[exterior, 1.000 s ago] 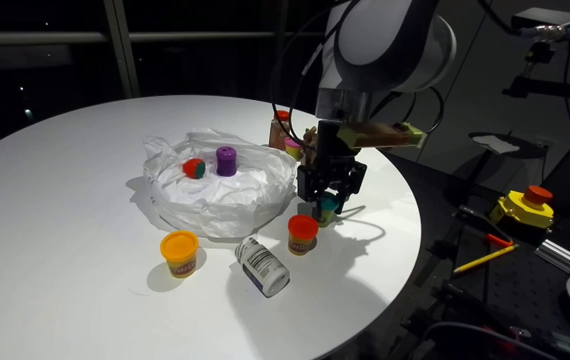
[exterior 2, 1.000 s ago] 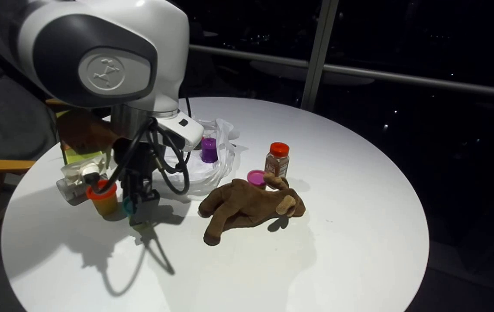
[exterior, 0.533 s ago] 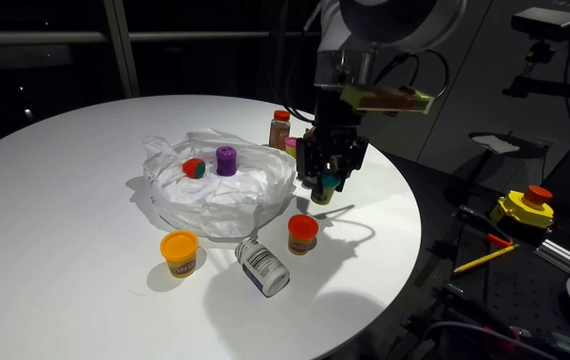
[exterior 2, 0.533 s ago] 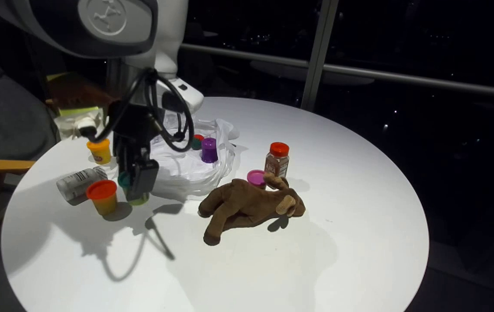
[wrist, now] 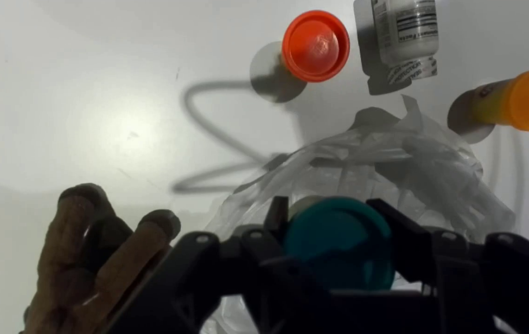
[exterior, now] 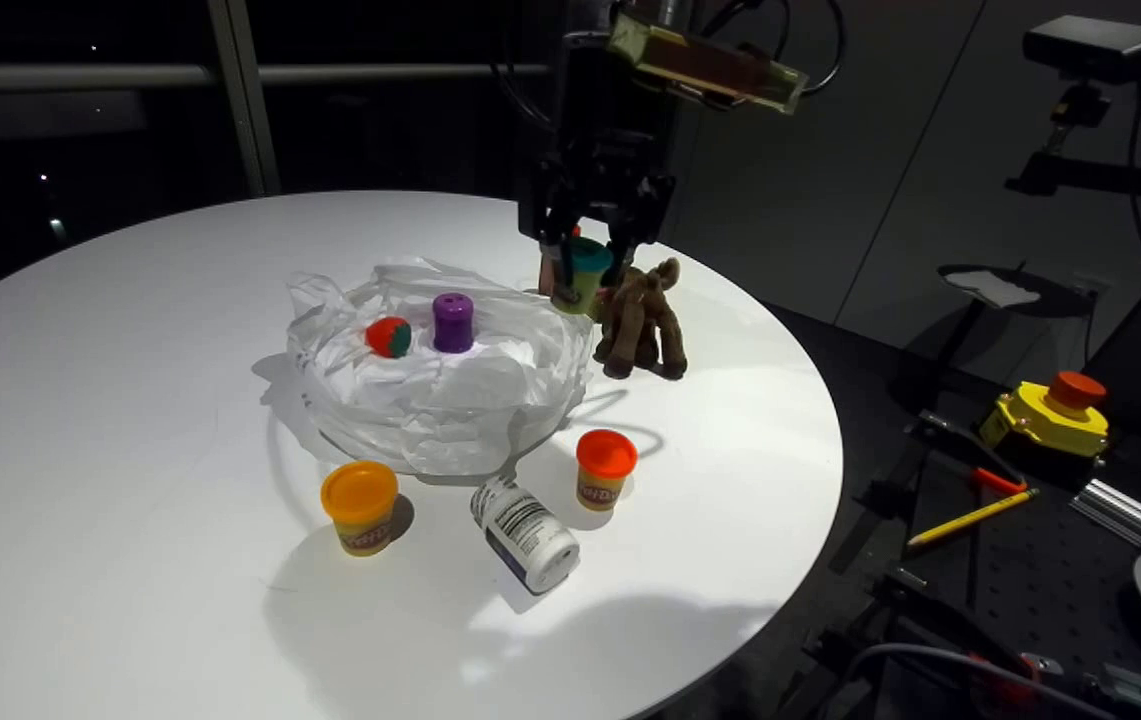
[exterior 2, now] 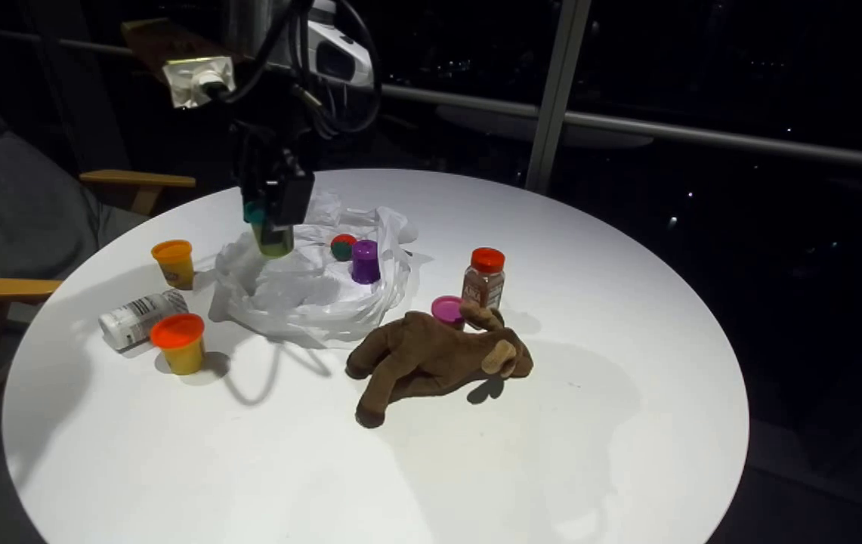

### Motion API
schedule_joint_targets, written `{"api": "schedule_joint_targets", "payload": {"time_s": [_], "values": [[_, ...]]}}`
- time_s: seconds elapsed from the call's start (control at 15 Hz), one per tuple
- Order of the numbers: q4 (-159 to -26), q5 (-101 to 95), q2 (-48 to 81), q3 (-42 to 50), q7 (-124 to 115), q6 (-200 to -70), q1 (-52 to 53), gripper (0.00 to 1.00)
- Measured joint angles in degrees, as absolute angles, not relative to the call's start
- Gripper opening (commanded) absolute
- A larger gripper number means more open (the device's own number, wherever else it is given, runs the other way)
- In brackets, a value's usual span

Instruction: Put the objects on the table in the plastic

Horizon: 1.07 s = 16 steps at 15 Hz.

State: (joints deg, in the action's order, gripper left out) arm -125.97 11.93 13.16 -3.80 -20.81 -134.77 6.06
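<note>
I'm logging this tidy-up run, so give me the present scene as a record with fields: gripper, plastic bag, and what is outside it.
Gripper: closed on the teal-lidded tub, held above the table
In plastic bag: red strawberry-shaped toy, purple container
Standing on table: orange-lidded tub, red-lidded tub, red-capped jar
On its side: white bottle
Soft toy: brown plush animal, partly hiding the pink-lidded tub in an exterior view

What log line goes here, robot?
hand: grips teal-lidded tub, aloft; in bag: toy strawberry, purple container; on table: orange-lidded tub, red-lidded tub, pink-lidded tub, bottle, jar, plush
</note>
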Motion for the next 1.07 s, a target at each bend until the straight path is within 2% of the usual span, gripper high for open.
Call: {"api": "schedule_joint_targets", "payload": {"time_s": [0.67, 0.87, 0.93, 1.0, 1.07], "values": [[-107.52, 13.88, 37.06, -3.18, -20.73, -133.31, 5.15, 0.22], [-103.63, 14.00, 39.95, -3.26, -21.11, -133.83, 5.79, 0.22], [-102.95, 14.00, 40.27, -3.23, -21.11, -134.28, 5.87, 0.41], [-102.55, 13.99, 40.32, -3.10, -21.09, -134.36, 5.87, 0.72], [-102.30, 13.99, 40.24, -2.93, -20.95, -134.28, 5.80, 0.70]]}}
